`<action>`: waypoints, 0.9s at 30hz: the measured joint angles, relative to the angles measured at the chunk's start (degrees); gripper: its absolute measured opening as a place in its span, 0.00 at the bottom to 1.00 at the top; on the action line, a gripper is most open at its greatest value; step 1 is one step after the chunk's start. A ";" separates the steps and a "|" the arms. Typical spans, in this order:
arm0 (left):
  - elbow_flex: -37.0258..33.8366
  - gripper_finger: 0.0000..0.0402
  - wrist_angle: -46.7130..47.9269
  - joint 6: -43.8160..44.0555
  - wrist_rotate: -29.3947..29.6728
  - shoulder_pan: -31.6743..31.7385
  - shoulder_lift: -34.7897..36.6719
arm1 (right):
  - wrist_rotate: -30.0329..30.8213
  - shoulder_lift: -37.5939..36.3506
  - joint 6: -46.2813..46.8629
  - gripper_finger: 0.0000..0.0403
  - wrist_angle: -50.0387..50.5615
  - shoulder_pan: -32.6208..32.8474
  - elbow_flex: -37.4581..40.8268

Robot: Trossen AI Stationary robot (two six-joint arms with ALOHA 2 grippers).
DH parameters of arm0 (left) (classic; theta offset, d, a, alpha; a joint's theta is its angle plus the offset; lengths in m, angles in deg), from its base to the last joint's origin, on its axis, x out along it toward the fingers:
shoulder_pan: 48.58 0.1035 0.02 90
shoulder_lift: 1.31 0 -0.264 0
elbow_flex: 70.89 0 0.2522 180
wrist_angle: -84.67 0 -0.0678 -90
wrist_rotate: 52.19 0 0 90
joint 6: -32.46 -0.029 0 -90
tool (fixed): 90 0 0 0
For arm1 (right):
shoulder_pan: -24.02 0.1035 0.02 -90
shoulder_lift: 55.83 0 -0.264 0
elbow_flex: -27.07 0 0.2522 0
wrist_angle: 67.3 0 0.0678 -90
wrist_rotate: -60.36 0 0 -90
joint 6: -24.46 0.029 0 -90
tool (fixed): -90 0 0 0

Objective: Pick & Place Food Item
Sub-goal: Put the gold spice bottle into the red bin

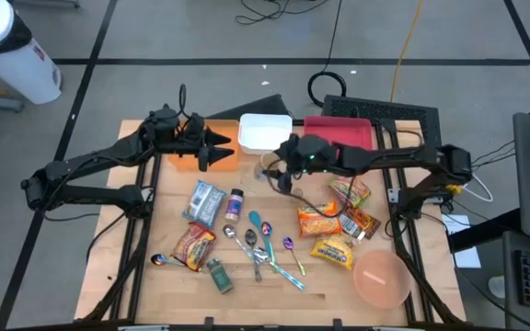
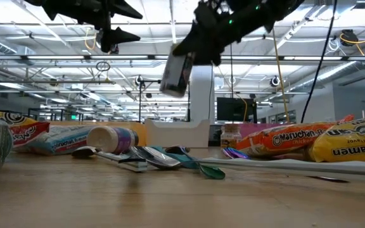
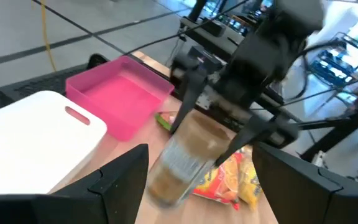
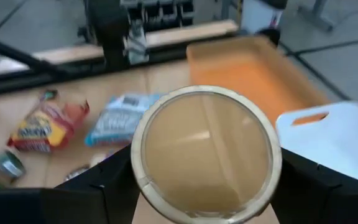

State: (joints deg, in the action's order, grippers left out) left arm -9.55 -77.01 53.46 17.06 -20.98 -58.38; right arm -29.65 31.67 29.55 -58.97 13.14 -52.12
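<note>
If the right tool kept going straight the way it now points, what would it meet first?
Probably the left tool: the right tool, holding a jar, points across toward it, over the orange tray; relative heights are unclear.

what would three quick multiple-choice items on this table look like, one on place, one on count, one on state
1. Where is the pink bowl?
A. near right corner of the table
B. inside the orange bin
C. on the white bin

2. How many open bins stand along the far edge?
A. one
B. three
C. five

3. What is the right gripper doing?
A. resting open on the table
B. holding a jar in the air
C. gripping a spoon

Answers:
1 A, the high view shows it there.
2 B, orange, white and pink.
3 B, the low view shows the jar held clear of the table.
</note>
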 joint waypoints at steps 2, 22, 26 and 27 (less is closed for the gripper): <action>0.00 0.74 0.00 -0.07 0.97 0.00 -0.02 | 0.08 -2.41 0.08 0.67 0.35 -0.73 0.00; 0.00 0.74 -0.33 0.20 2.93 0.00 0.00 | 16.78 -21.72 -0.37 0.67 20.23 -6.44 -0.04; 0.00 0.74 -0.41 -1.53 2.96 0.00 0.00 | 20.64 -23.89 2.51 0.67 24.51 -6.45 -0.04; 0.00 0.74 -0.42 -2.03 3.00 0.00 0.00 | 21.52 -24.33 3.28 0.67 25.84 -6.44 -0.04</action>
State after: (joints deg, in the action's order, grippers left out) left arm -9.55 -77.43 51.43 20.06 -20.98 -58.38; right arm -8.13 7.34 32.83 -33.13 6.70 -52.17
